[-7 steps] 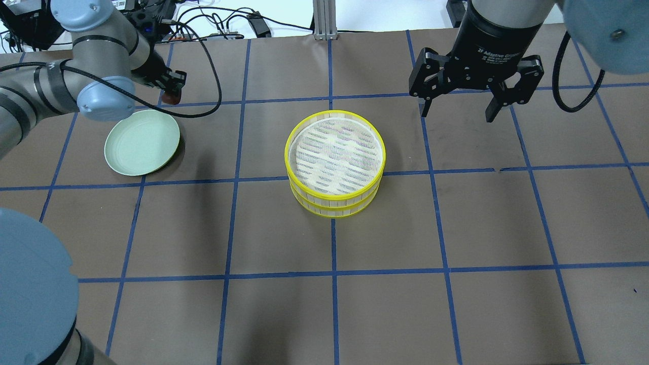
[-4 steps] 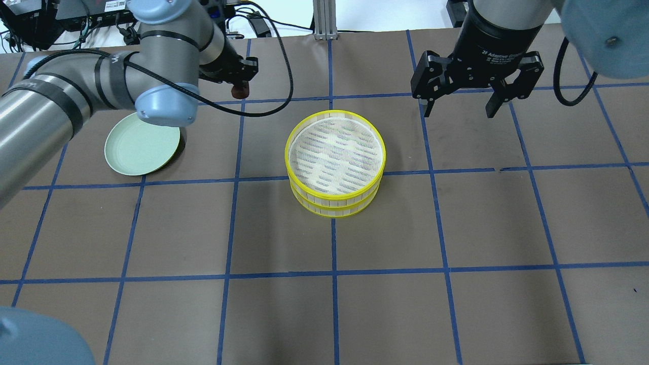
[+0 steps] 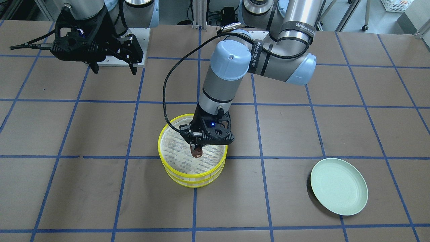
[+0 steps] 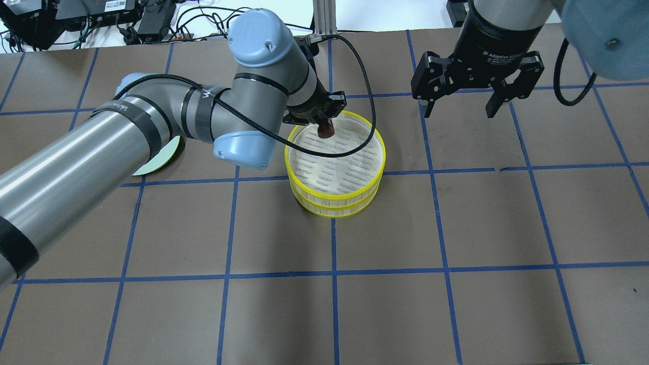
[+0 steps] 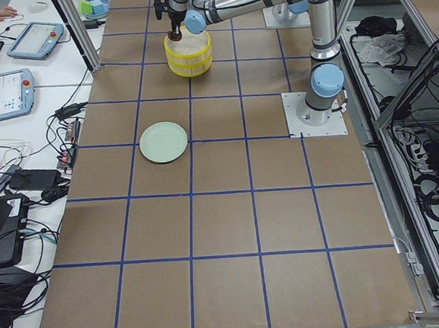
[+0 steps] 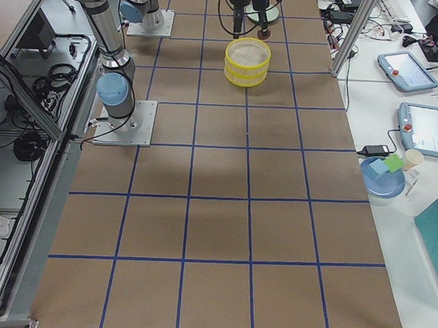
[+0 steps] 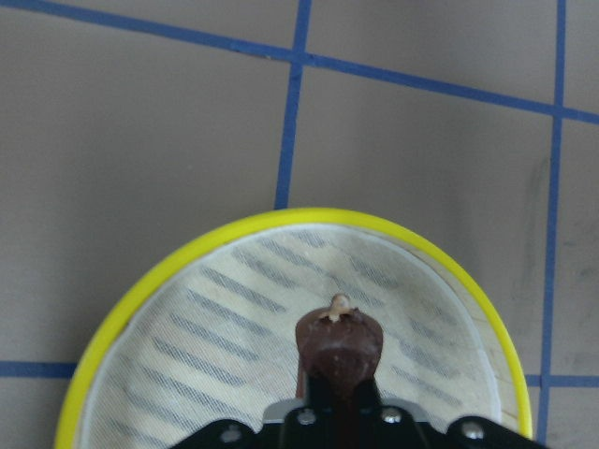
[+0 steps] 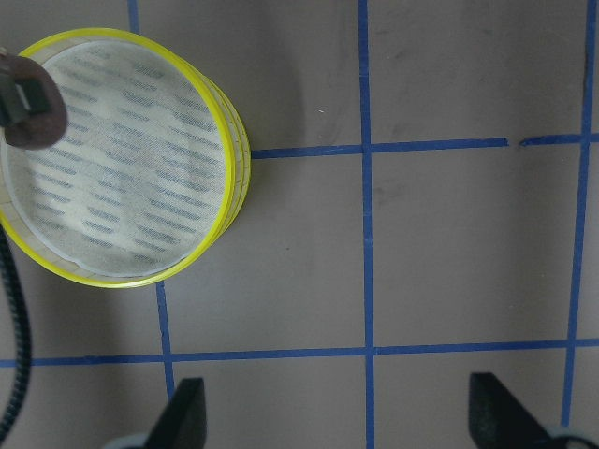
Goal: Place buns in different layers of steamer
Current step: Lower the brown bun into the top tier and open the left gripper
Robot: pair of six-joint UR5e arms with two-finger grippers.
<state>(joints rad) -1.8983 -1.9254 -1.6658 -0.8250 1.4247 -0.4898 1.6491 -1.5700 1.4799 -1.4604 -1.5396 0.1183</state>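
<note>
item one, the table (image 4: 456,304): brown sheeting gridded in blue tape.

item two, the steamer, near the middle. the top layer (image 4: 350,172) sits on the lower layer (image 4: 334,209). the top layer's white mesh floor is bare. the lower layer's inside is hidden.

item three, the pale green plate (image 3: 338,186): well apart on my left side, nothing on it.

item four, my right gripper (image 4: 458,114): jaws spread wide, holding nothing, hanging over bare table beside the steamer.

item five, my left gripper (image 3: 197,149): jaws pinched in on the dark bun (image 7: 339,341). the bun hangs end down over the top layer's mesh, toward the side away from my base. as far as i can judge it is not touching the mesh.

the cream-white bun shows in no view.

assessment: the dark bun looks light, soft and easily dented. a gentle pinch across its narrow middle suits it, which is how i have it. a release from low down should keep it from bouncing or rolling to the rim.
</note>
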